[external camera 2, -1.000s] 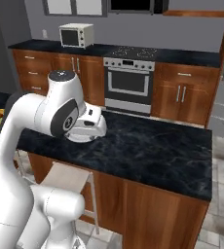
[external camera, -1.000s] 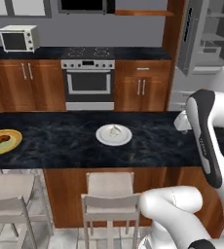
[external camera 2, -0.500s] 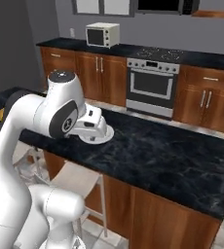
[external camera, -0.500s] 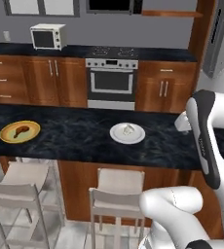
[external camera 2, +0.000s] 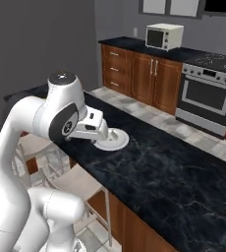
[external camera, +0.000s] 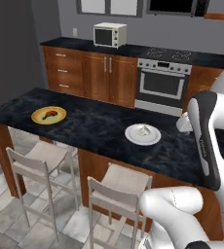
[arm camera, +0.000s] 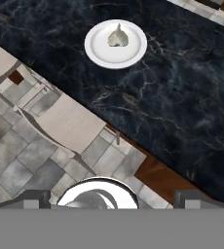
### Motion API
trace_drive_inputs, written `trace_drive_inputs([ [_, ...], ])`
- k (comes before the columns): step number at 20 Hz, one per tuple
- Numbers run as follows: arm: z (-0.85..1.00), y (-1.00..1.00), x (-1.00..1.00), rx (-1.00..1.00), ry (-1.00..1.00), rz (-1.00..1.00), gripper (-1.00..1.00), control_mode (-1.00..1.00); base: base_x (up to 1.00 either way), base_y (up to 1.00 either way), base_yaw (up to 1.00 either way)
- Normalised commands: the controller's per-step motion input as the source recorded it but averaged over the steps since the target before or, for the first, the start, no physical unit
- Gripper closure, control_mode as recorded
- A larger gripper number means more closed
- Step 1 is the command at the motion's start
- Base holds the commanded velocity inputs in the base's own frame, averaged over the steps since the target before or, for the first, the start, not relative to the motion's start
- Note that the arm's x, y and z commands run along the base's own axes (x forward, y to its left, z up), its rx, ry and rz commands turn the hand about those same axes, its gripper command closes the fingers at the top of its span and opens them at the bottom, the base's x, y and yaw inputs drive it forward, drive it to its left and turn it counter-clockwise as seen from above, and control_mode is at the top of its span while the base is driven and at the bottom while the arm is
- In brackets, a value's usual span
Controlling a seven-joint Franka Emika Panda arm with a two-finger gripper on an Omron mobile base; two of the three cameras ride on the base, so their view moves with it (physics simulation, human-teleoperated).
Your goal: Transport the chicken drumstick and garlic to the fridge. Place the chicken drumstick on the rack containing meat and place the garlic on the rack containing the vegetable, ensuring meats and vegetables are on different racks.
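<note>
Left base view: 1 chicken drumstick (external camera: 48, 115) lies on 1 yellow plate (external camera: 38, 118) at the counter's (external camera: 94, 127) left end; 1 garlic (external camera: 143, 131) sits on 1 white plate (external camera: 133, 137) well apart, nearer the arm. 2 stools (external camera: 118, 187) stand below.

Right base view: the white plate (external camera 2: 116, 143) peeks from behind the arm's wrist.

Hand view: the garlic (arm camera: 117, 37) rests centred on its plate (arm camera: 97, 52), far ahead of the hand (arm camera: 117, 197), whose fingers stand fully apart, holding nothing. Judging from this, the hand should centre over the bulb and descend vertically, closing low around its body, not the tip.
</note>
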Motion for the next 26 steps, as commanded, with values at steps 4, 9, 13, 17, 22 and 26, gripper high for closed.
trace_drive_inputs([
  [4, 0.0, 0.0, 0.0, 0.0, 0.0, 0.0, -1.0, 1.0, 0.39, -0.78, 0.3],
  [9, 0.0, 0.0, 0.0, 0.0, 0.0, 0.0, -1.0, 1.0, 0.94, -0.26, 0.13],
  [13, 0.0, 0.0, 0.0, 0.0, 0.0, 0.0, -1.0, 1.0, 0.82, -0.37, 0.13],
  [17, 0.0, 0.0, 0.0, 0.0, 0.0, 0.0, -1.0, 1.0, 0.77, -0.15, 0.01],
  [22, -0.14, -0.07, 0.38, 0.0, 0.0, 0.0, -1.0, -1.0, 0.49, -0.11, 0.02],
  [26, -0.47, 0.0, 0.99, -0.02, 0.02, -0.01, -1.0, -1.0, 0.0, 0.0, 0.0],
])
